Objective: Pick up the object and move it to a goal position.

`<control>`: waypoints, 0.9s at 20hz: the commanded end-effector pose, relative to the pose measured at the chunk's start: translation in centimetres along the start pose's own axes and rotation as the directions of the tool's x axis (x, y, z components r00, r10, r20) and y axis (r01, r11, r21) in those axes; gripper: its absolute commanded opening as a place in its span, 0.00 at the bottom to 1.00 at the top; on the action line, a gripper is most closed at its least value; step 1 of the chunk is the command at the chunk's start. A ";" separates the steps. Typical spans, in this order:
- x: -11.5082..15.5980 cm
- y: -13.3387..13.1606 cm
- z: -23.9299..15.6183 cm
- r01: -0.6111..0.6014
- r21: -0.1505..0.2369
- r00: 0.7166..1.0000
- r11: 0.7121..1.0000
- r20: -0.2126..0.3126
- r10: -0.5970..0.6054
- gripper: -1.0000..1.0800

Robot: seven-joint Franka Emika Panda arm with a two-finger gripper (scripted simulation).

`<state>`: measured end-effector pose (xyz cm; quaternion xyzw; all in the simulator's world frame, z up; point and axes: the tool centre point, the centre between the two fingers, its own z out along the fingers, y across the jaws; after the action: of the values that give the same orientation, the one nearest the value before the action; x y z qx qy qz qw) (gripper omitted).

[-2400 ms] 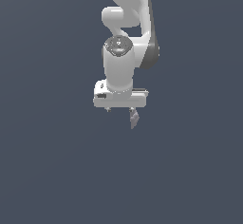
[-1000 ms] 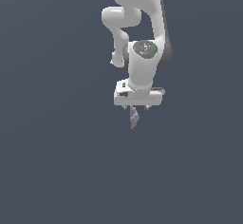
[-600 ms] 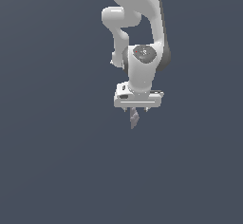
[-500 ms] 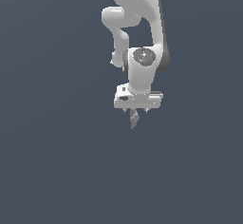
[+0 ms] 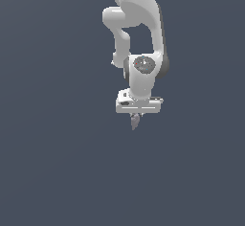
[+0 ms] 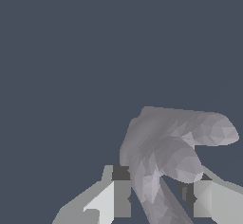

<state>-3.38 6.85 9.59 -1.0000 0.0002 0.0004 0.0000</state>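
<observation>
A white robot arm (image 5: 139, 38) reaches down from the top of the exterior view against a plain, dark slate-blue backdrop. Its upper links bend and fold back to a rounded wrist joint with a grey disc on its face, and below that sits a broad, flat white hand. Under the hand, the pincer (image 5: 136, 117) points straight down, its short fingers drawn close together on the object (image 5: 135, 121), a small grey-mauve sliver. The sliver hangs from between the fingers with its pointed end facing down, poking out just below them. It sits near the middle of the exterior view, a little to the right of centre. In the wrist view the object (image 6: 161, 161) looks much larger: a faceted, grey-mauve shape with a narrow stem running down between the two fingers (image 6: 121, 194) and a wider, lobed part curling away from them. The pale finger on one side and its twin on the other press against the stem, each tipped with a dark pad. Nothing else shows behind it but the same flat blue-grey.
</observation>
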 end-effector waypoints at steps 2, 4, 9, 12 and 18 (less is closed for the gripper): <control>0.0 0.0 0.0 0.000 0.000 1.000 1.000 -0.001 0.000 0.00; 0.0 0.0 0.0 0.000 0.000 1.000 1.000 -0.001 0.000 0.00; 0.1 -0.1 -0.1 0.001 0.000 1.000 1.000 -0.003 -0.001 0.00; 0.2 -0.1 -0.1 0.001 0.000 1.000 1.000 -0.003 -0.001 0.00; 1.4 -0.4 -0.3 0.001 0.000 1.000 1.000 -0.003 -0.001 0.00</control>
<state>-2.31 7.12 9.80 -1.0000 -0.0002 -0.0010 0.0003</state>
